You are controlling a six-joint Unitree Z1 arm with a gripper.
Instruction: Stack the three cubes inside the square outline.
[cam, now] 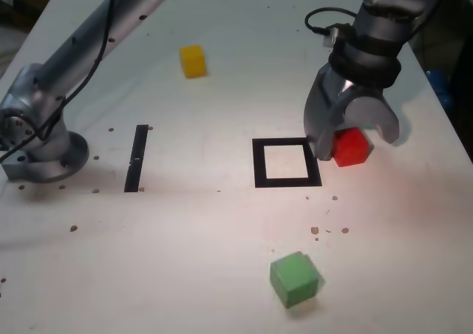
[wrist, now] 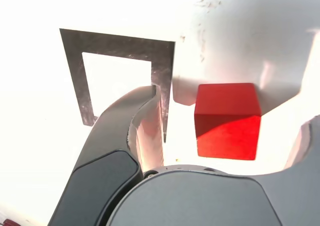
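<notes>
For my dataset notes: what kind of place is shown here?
Probably a robotics lab bench: an arm bolted to a white table, a taped square outline, and coloured cubes such as the red cube.

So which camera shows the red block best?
The wrist view: the red block fills the middle, sitting between the open claw fingers, top and one side clear. In the exterior view the red block is small and partly hidden behind the claw.

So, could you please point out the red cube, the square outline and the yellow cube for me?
red cube [wrist: 227, 121], wrist view, on its front face.
square outline [cam: 259, 164], exterior view, on the left tape side.
yellow cube [cam: 194, 61], exterior view, on its front face.
</notes>
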